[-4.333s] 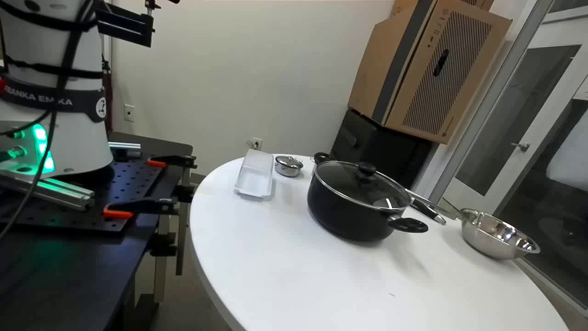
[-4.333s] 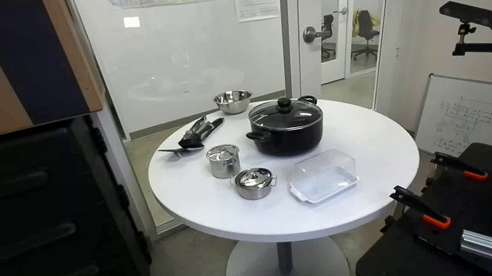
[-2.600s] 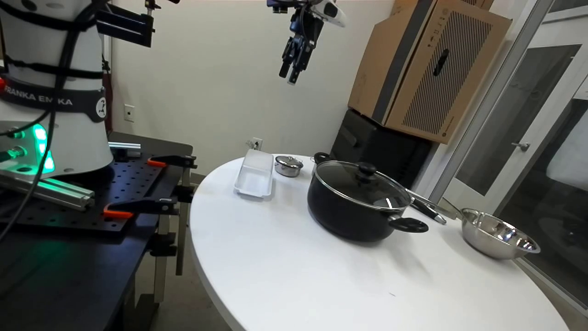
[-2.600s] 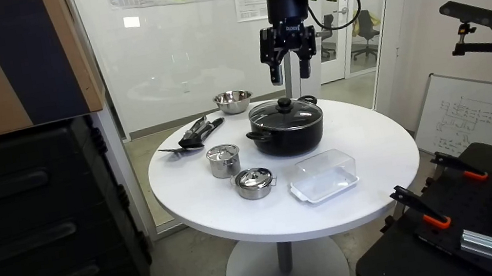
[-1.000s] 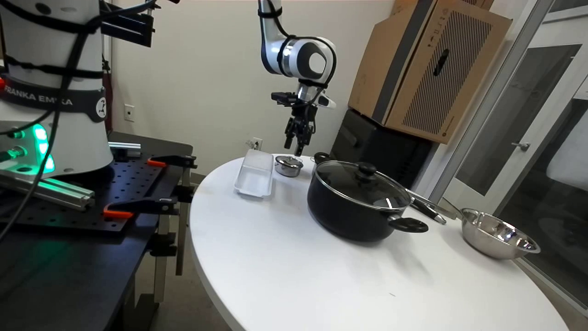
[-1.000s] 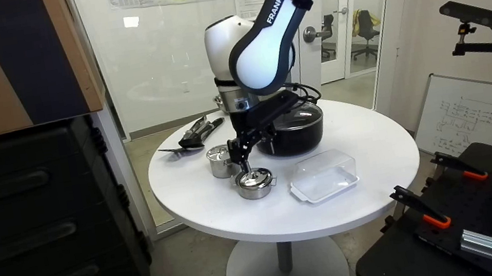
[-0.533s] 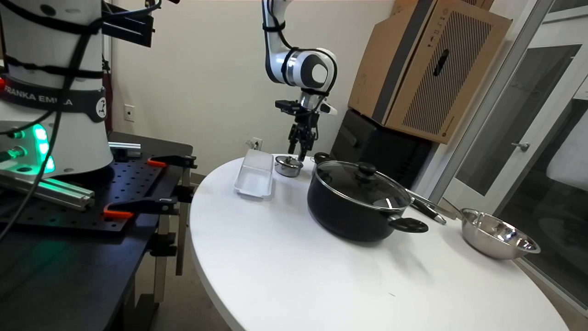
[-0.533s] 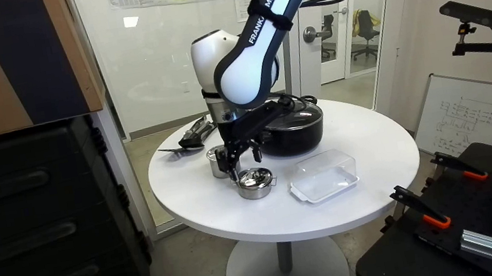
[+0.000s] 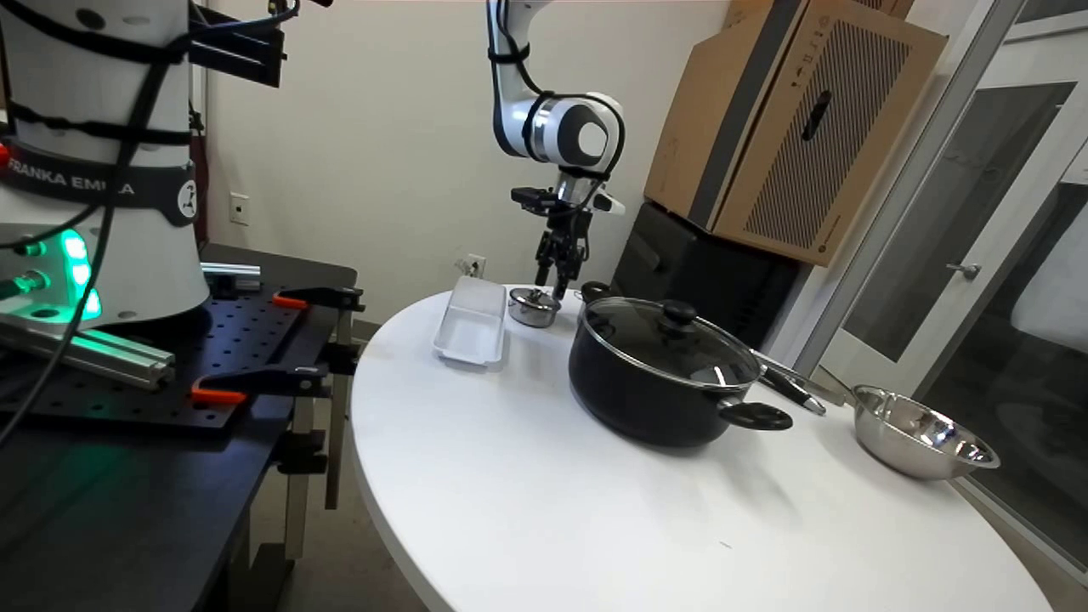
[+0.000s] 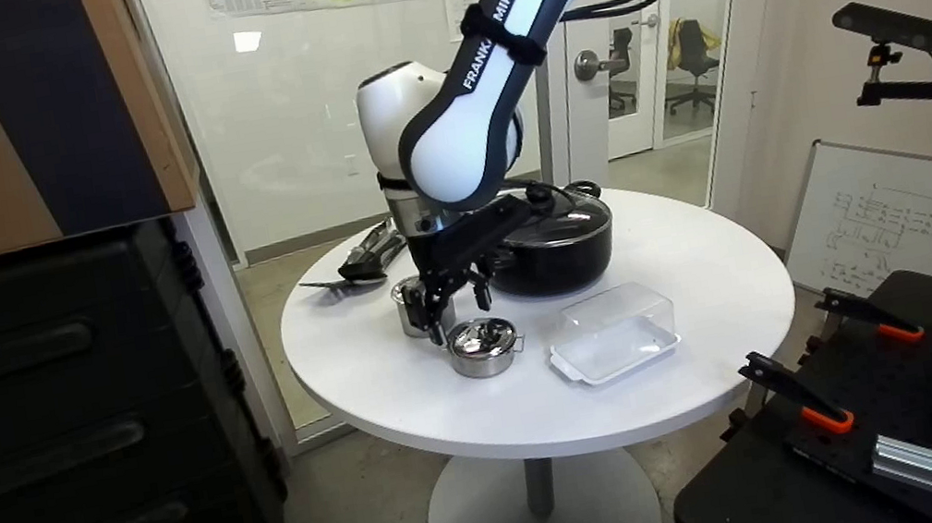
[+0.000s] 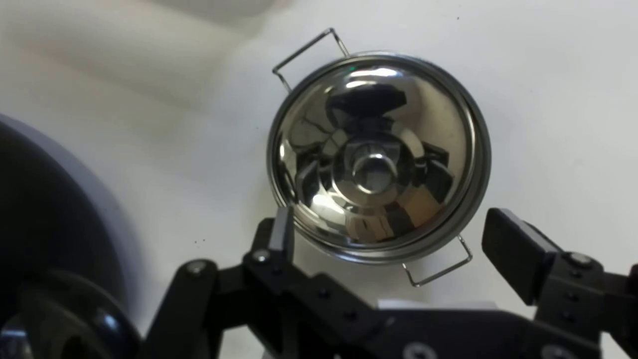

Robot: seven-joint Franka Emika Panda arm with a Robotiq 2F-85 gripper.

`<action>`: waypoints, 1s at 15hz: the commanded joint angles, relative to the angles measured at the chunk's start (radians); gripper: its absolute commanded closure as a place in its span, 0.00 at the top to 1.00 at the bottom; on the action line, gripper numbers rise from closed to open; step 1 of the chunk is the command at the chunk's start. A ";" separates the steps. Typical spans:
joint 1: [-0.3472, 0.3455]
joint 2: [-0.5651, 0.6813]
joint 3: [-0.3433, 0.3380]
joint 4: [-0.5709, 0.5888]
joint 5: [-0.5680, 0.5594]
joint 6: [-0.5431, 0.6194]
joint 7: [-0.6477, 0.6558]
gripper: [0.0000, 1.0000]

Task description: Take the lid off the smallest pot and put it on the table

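The smallest pot, shiny steel with wire handles, stands on the white table. Its round silvery lid lies on top. Both exterior views show the pot and lid. In the wrist view the lid fills the middle, with its centre knob facing me. My gripper is open and empty, above the pot, fingers spread wide. It shows in both exterior views. One finger overlaps the lid's edge in the wrist view; I cannot tell if they touch.
A large black pot with a glass lid stands close by. A clear plastic box stands beside the small pot. A taller steel pot, partly hidden by my gripper, and utensils are behind. A steel bowl sits farther off.
The arm has come into view and lowered to the small pot. Over the last second the gripper shifted slightly sideways and down, then nearly stopped. The lid and pot have not moved.
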 commanded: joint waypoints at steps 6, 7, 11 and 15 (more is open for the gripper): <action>0.007 -0.026 -0.004 -0.044 0.058 0.015 0.012 0.97; 0.007 -0.025 -0.005 -0.045 0.063 0.015 0.014 0.95; 0.008 -0.025 -0.007 -0.045 0.077 0.017 0.017 0.62; 0.009 -0.030 -0.008 -0.043 0.077 0.016 0.020 0.31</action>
